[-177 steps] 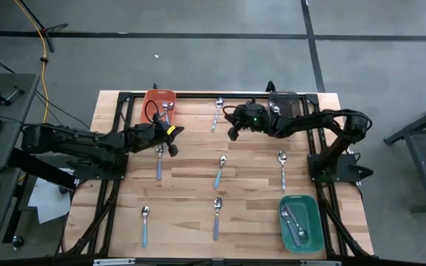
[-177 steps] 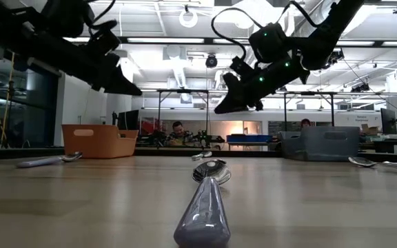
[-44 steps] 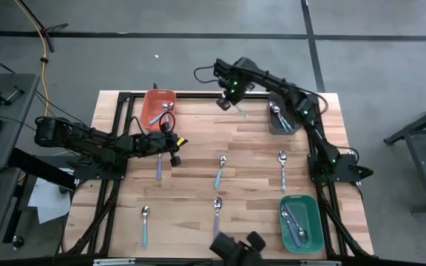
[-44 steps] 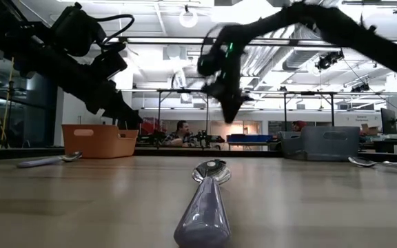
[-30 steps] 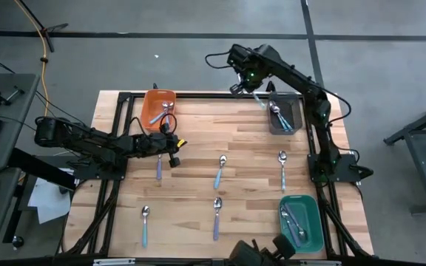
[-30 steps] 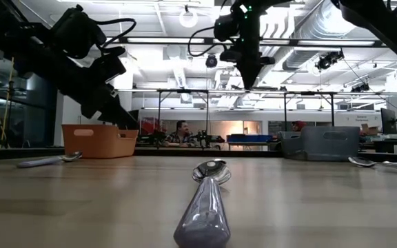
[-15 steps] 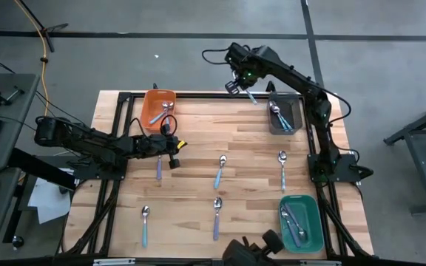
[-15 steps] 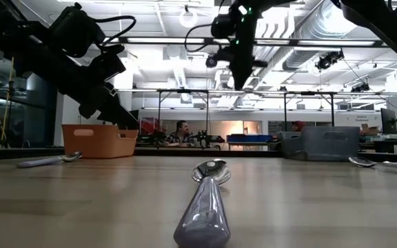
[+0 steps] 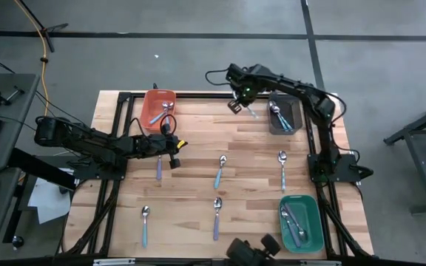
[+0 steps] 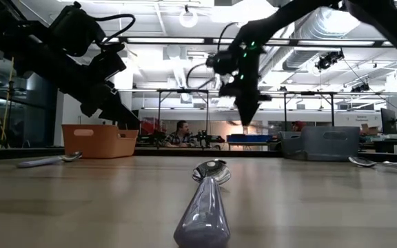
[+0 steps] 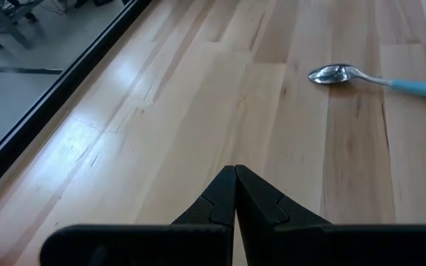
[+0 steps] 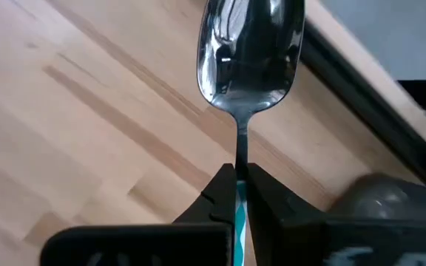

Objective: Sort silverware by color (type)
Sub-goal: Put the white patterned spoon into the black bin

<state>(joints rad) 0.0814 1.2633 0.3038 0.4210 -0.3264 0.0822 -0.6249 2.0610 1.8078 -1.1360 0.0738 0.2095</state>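
Observation:
My right gripper [image 9: 239, 106] hangs over the table's far edge, between the orange bin [image 9: 159, 108] and the grey bin [image 9: 285, 116]. It is shut on a spoon with a teal handle [image 12: 251, 52], which lies about level in the low view [image 10: 245, 124]. My left gripper [image 9: 173, 159] is shut and empty. It hovers over the left half of the table, next to a blue-handled spoon [image 9: 159, 167] that lies flat. Other spoons lie flat on the wood at mid-table [image 9: 220, 171], on the right [image 9: 282, 168] and toward the near edge [image 9: 145, 224] [image 9: 217, 216]. My right gripper pinches the spoon's teal handle [image 12: 238, 209] between its two fingers, just behind the thin metal neck. The fingers come from above and lie along the handle. The silver bowl [image 12: 251, 52] sticks out beyond the fingertips, and the spoon hangs clear of the table.
The orange and grey bins at the far edge and the green bin [image 9: 300, 222] at the near right corner each hold silverware. A black frame runs around the table edge [image 9: 198, 94]. A dark object [image 9: 251, 251] shows at the near edge. Bare wood lies between the spoons.
My right gripper, still shut on the teal-handled spoon, has stayed at about the same height. It has moved a little toward the far edge. The left arm has moved lower.

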